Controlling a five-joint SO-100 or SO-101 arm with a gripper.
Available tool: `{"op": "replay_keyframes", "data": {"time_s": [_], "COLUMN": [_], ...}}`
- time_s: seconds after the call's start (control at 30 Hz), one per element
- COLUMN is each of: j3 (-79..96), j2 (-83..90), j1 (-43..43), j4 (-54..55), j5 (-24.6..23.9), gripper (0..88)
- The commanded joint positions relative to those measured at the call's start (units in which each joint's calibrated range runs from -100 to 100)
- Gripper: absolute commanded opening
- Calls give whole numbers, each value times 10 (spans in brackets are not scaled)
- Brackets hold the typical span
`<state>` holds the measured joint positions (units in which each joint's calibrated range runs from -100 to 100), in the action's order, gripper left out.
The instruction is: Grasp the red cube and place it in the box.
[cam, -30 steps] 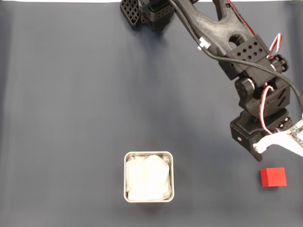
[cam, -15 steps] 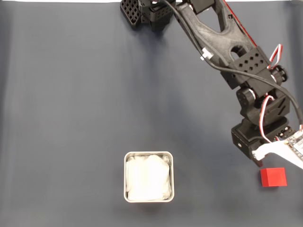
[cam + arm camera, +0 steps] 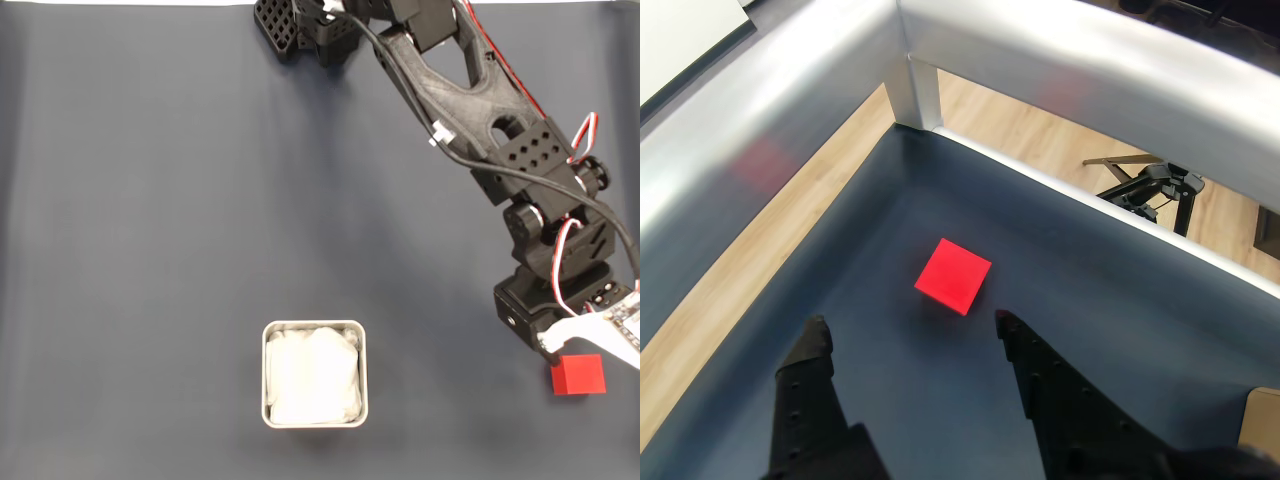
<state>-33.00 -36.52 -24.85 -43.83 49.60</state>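
Observation:
The red cube (image 3: 580,376) lies flat on the dark mat near the right edge of the fixed view, its top left corner just under the arm's wrist (image 3: 545,300). In the wrist view the red cube (image 3: 953,275) sits a little ahead of my gripper (image 3: 912,322), which is open above the mat with nothing between its black fingers (image 3: 1035,375). The box (image 3: 364,373), a square metal tin lined with crumpled white material, stands at the lower middle of the fixed view, well to the left of the cube.
The arm's base (image 3: 300,30) is at the top of the fixed view. In the wrist view a silvery metal rail (image 3: 1060,60) and post border the mat's corner just beyond the cube, with wooden floor and a black tripod (image 3: 1150,185) behind.
The arm has reached further down and right towards the cube, and its wrist now overlaps the cube's corner in the fixed view. Cube and box have not moved.

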Motion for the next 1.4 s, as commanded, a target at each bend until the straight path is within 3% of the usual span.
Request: {"op": "replay_keyframes", "data": {"time_s": [0.0, 1.37], "j3": [-39, -199], "j2": [-2, -137], "j1": [-2, -6], "j4": [7, 8], "j5": [0, 5], "gripper": [384, 386]}}
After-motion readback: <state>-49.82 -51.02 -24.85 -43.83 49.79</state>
